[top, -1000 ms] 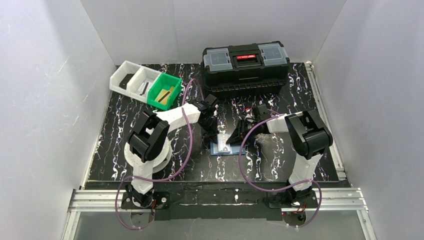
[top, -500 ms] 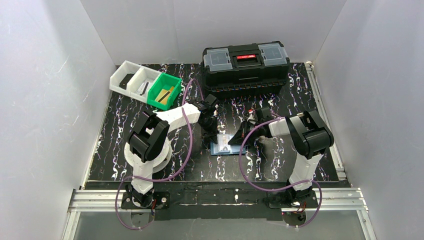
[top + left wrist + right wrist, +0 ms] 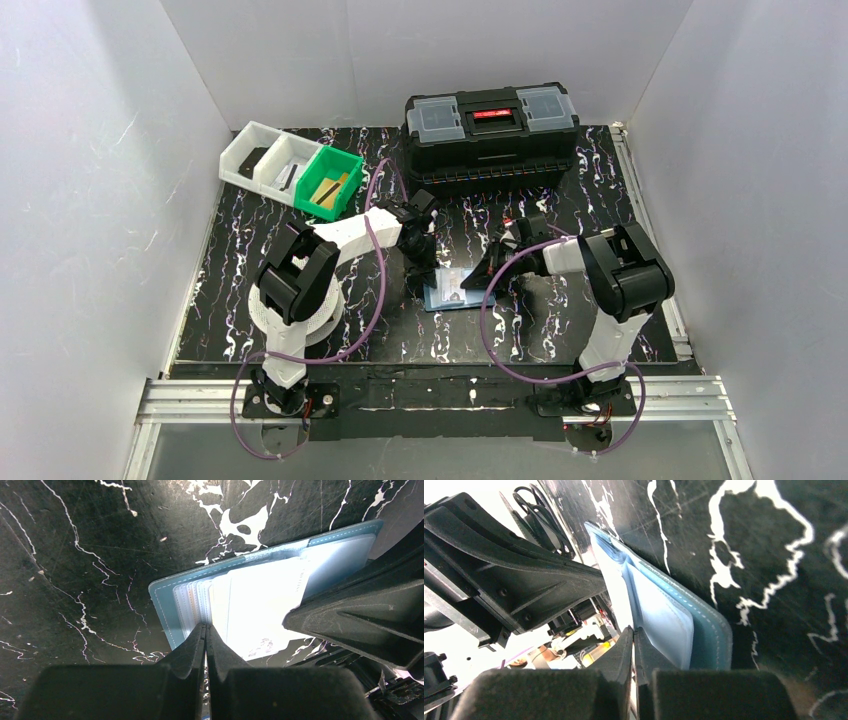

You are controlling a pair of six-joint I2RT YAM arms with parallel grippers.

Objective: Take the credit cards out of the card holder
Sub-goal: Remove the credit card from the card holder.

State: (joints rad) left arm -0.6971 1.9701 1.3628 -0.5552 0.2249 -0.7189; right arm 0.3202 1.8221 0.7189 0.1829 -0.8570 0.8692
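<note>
Teasing credit cards from card holder
Shut left claw and right claw are nipping at it, hold unclear; drawing one card straight seems best.

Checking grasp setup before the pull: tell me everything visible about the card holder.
The card holder lies open, flat on the black marbled table: blue stitched cover, leather-like, paler blue inside, with fanned pockets holding pale cards. The left gripper, shut, touches the pockets; the right gripper, shut, meets the holder near its middle.

Glare whitens the credit cards in the card holder, their print unreadable
</note>
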